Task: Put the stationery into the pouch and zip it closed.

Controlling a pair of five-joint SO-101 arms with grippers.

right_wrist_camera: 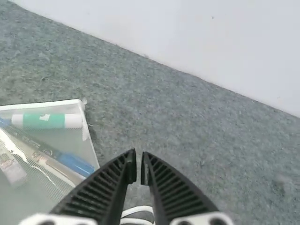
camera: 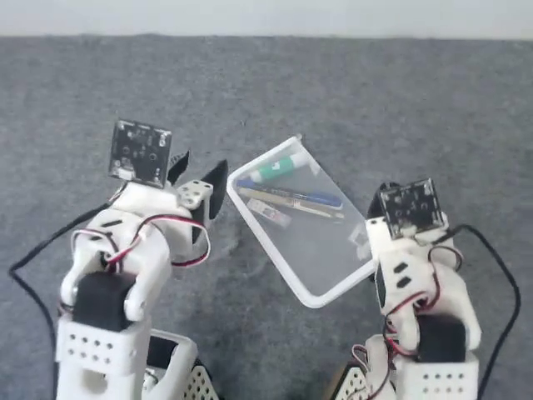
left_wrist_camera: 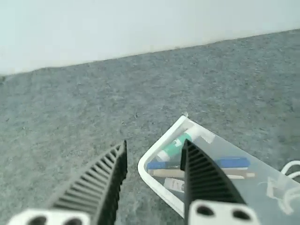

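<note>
A clear pouch point(camera: 323, 254) with a white rim lies slanted on the grey carpet between the arms. Inside it are a green-and-white stick point(camera: 279, 169), a blue pen point(camera: 293, 197) and a small pale piece point(camera: 271, 212). My left gripper point(camera: 200, 167) hovers open just left of the pouch's far-left corner; in the left wrist view the gripper point(left_wrist_camera: 154, 144) has the pouch point(left_wrist_camera: 151, 165) and stick point(left_wrist_camera: 174, 146) beyond its fingers. My right gripper point(right_wrist_camera: 138, 153) is shut by the pouch's right edge point(right_wrist_camera: 90, 136), with nothing visible between its tips.
Grey carpet point(camera: 350, 92) covers the table up to a pale wall point(camera: 266, 17) at the back. Open carpet lies beyond and to either side of the pouch. Both arm bases and their cables point(camera: 500, 275) occupy the near edge.
</note>
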